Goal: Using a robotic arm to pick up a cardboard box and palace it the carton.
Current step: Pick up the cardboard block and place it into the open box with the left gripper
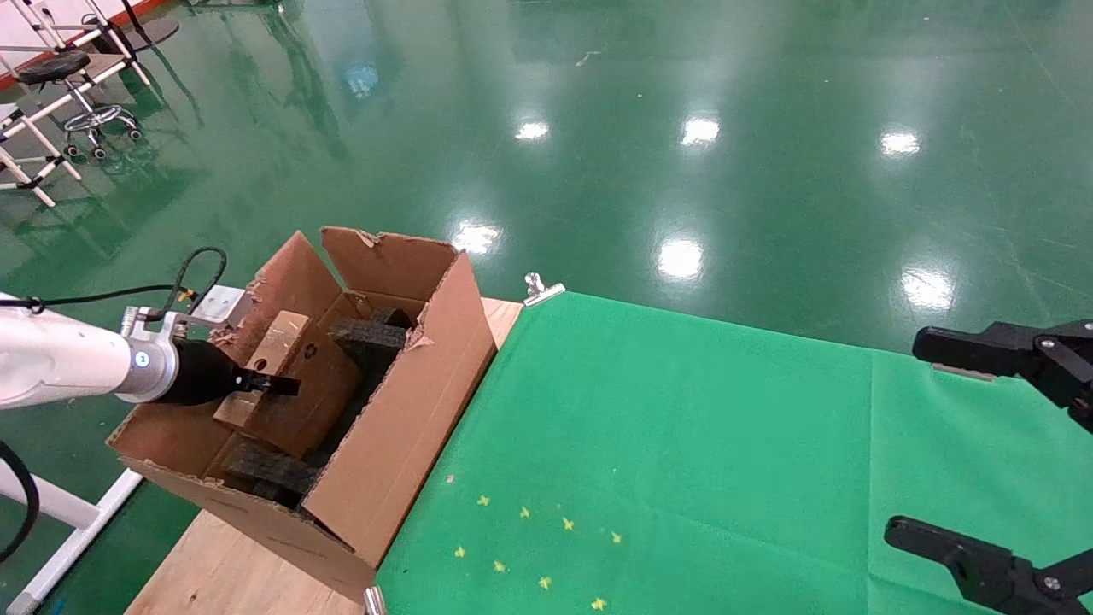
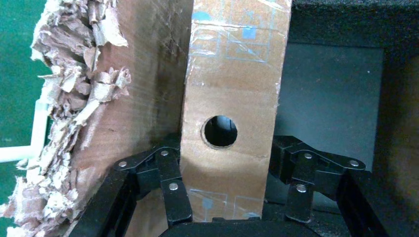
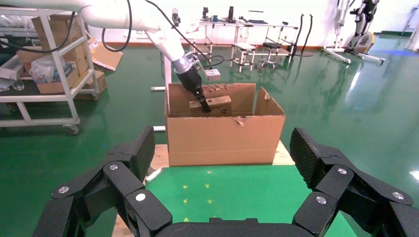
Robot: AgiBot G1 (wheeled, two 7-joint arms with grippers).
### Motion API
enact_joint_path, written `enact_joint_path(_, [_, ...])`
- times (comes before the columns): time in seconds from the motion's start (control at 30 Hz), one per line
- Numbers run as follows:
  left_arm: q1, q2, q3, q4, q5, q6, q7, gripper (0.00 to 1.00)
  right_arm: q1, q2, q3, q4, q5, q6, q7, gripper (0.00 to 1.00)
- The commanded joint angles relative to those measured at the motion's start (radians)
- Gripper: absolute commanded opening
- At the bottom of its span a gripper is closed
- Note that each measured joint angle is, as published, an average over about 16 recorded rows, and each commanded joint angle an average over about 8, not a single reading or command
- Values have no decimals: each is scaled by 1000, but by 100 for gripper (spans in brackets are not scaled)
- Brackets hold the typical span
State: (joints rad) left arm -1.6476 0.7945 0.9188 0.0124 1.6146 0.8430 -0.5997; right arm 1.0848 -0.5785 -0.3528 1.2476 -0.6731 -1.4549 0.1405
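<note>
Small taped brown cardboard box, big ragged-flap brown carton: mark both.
small taped brown cardboard box (image 2: pixel 232 98), left wrist view, narrow face above its round hole
big ragged-flap brown carton (image 1: pixel 410 427), head view, outer side wall

A carton (image 1: pixel 401 427) stands at the left end of a table (image 1: pixel 230 568), with a cloth (image 1: pixel 683 461) spread over the table to its right. The robotic arm (image 1: pixel 68 363) reaches in from the left over the carton's left wall, its left gripper (image 1: pixel 273 384) clamped on a cardboard box (image 1: pixel 295 376) held tilted inside the carton, above foam pieces (image 1: pixel 367 337) in the carton. The right gripper (image 1: pixel 982 444) hangs spread wide over the cloth's right edge, well apart from the carton.
</note>
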Motion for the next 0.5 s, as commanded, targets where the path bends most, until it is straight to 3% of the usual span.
enact_joint_path(0.03, [-2,-1,0,0,0,1,-1,100,0,0,0,0,0,0,0,100])
enact_joint_path(0.5, [-37,-19,2,-11,3,25,7,100,0,0,0,0,0,0,0,100])
